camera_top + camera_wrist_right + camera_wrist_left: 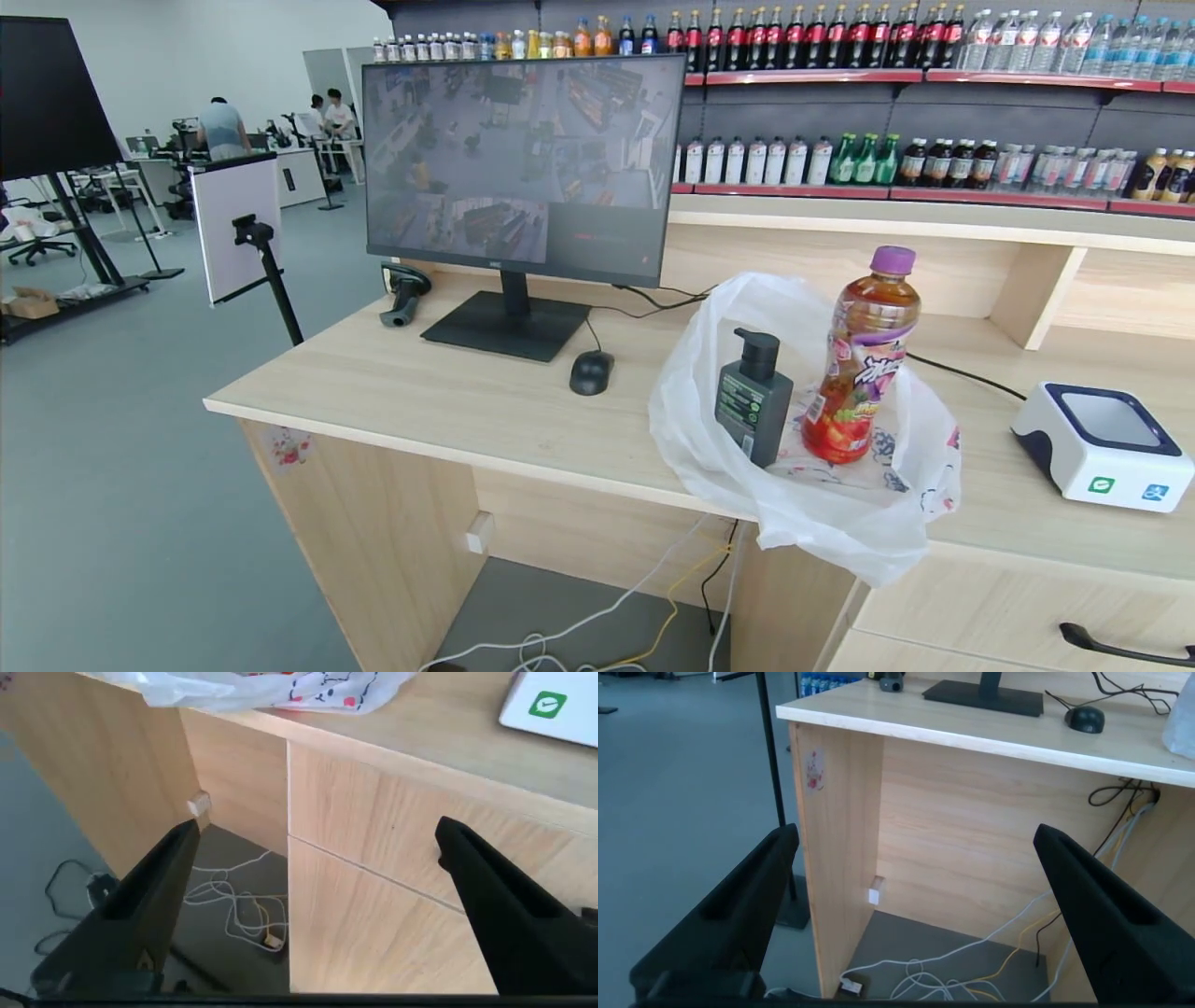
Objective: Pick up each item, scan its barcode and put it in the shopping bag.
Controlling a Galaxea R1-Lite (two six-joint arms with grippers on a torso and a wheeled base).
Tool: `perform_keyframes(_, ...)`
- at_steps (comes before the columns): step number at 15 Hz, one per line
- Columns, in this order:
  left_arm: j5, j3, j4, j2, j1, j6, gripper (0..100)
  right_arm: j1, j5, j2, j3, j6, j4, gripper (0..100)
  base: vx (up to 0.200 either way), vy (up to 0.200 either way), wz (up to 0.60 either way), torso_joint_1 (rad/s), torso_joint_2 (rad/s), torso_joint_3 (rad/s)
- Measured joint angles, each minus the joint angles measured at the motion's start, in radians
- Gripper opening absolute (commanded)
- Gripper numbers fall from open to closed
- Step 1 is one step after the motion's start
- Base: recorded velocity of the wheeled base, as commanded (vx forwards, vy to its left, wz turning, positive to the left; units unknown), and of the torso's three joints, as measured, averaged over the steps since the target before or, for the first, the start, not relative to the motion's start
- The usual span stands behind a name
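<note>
On the wooden counter (448, 401) the white shopping bag (822, 523) lies open, with a dark pump bottle (752, 401) and a purple-capped drink bottle (864, 364) standing upright inside it, side by side. Both pincers sit below the counter top, well apart from the bag. The left gripper (915, 833) faces the open underside and the right gripper (318, 826) faces the drawer front (392, 859) beneath the bag, each with fingers spread wide

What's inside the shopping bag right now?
Two things stand upright in the opened shopping bag: a dark pump bottle and a purple-capped drink bottle, side by side. The crumpled plastic hanging over the counter edge hides anything lying in its folds.
</note>
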Motion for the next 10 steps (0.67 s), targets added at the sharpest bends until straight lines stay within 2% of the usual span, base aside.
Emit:
perform_keyframes(2, 0.0, 0.0, 0.0, 0.0, 0.0, 0.0, 100, -0.008, -0.043, -0.122, 0.0, 0.015, 0.081, 100, 0.0, 0.0, 0.0, 0.0, 0.0, 0.0)
perform_keyframes(4, 0.0, 0.0, 0.0, 0.0, 0.0, 0.001, 100, -0.056, -0.063, -0.139, 0.0, 0.026, 0.115, 100, 0.0, 0.0, 0.0, 0.0, 0.0, 0.0)
perform_keyframes(7, 0.0, 0.0, 0.0, 0.0, 0.0, 0.001, 100, -0.214, -0.073, -0.159, 0.001, 0.035, 0.13, 100, 0.0, 0.0, 0.0, 0.0, 0.0, 0.0)
perform_keyframes(8, 0.0, 0.0, 0.0, 0.0, 0.0, 0.001, 100, -0.241, -0.073, -0.172, 0.001, 0.037, 0.131, 100, 0.0, 0.0, 0.0, 0.0, 0.0, 0.0)
perform_keyframes(10, 0.0, 0.0, 0.0, 0.0, 0.0, 0.002, 100, -0.22, -0.088, -0.199, 0.001, 0.04, 0.134, 100, 0.0, 0.0, 0.0, 0.0, 0.0, 0.0)
